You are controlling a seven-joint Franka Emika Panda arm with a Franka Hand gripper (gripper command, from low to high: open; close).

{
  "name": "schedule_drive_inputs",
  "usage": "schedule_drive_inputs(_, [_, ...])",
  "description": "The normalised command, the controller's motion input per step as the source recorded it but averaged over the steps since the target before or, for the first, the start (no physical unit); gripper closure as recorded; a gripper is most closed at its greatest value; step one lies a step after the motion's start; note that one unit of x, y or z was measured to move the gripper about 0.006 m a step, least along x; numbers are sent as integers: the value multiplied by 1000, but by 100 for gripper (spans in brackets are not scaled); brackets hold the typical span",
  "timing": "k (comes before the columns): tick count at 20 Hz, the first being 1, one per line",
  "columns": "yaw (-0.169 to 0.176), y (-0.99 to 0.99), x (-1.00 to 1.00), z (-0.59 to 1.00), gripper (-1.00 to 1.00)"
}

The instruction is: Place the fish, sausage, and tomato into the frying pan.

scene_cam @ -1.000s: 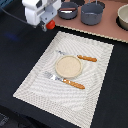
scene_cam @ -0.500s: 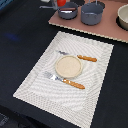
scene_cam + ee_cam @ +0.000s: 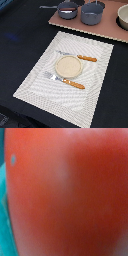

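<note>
The frying pan (image 3: 67,10) sits at the upper middle of the exterior view, a round dark grey pan on a brown board (image 3: 107,30), its thin metal handle reaching toward the frame's upper left; something reddish shows inside it, too small and blurred to name. In the wrist view the tomato (image 3: 70,193) fills nearly the whole picture as a glossy red surface pressed up close to the lens, with a sliver of teal along one edge. The fish and the sausage cannot be made out in either picture. The gripper is partly closed and has hold of the tomato. Just to the exterior view's right of the pan, on the same board, stands a taller grey pot (image 3: 92,13), and a pale bowl (image 3: 123,17) is cut off at the upper right edge. Below the board, in the middle of the frame, a light woven placemat (image 3: 60,90) lies on the dark table (image 3: 20,45); a tan plate (image 3: 68,66) rests on the mat, with a knife (image 3: 79,57) just above it and a fork (image 3: 64,81) just below, both with orange-brown handles
</note>
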Motion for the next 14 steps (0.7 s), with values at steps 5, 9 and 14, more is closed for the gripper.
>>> schedule_drive_inputs(5, [11, 555, 33, -309, 100])
schedule_drive_inputs(9, [47, 580, -292, -165, -100])
schedule_drive_inputs(14, [19, 401, -113, 158, -100])
